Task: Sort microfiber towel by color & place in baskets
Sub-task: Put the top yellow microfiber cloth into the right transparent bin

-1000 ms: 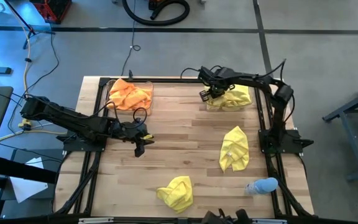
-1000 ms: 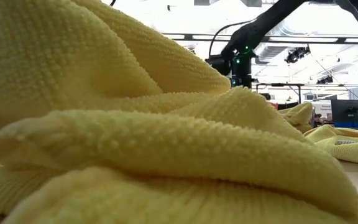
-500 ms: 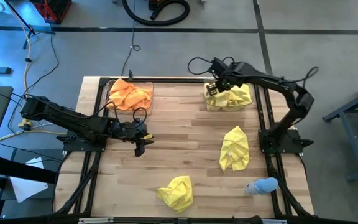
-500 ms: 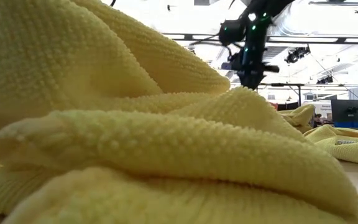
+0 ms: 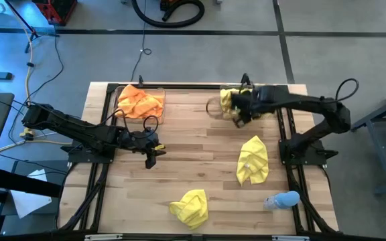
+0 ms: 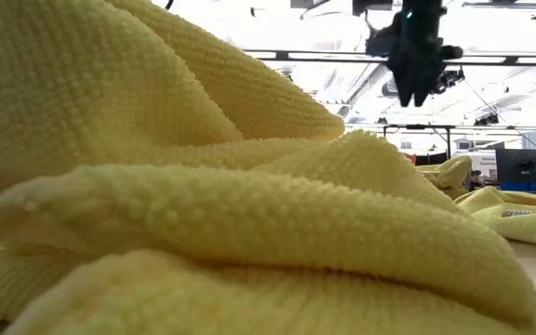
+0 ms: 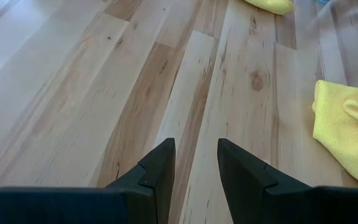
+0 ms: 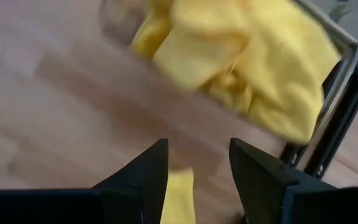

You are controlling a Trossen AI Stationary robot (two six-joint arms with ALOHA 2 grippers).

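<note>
Two clear plastic baskets: the far-left basket (image 5: 140, 102) holds orange fuzzy towels (image 5: 141, 100); the far-right basket (image 5: 228, 112), largely hidden by the right gripper (image 5: 240, 119), holds yellow towels (image 5: 227, 98). Two loose yellow fuzzy towels: one right (image 5: 253, 160), one near (image 5: 189, 207). Both grippers slightly parted, empty; left gripper (image 5: 150, 161) hovers over bare wood.

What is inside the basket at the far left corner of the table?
Orange towels fill the left basket, bunched above its walls. How many there are, or whether anything lies beneath them, cannot be seen.
</note>
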